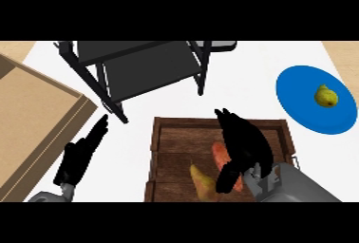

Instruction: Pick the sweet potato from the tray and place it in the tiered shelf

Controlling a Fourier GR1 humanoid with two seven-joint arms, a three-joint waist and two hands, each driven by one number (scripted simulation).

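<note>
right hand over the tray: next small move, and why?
Probably close the right hand round the sweet potato: it lies in the tray, mostly hidden under that hand, apparently not yet lifted. The shelf waits behind the tray.

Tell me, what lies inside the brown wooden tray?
Inside the brown wooden tray lie an orange sweet potato and a yellowish pear. The black right hand covers most of the sweet potato.
</note>
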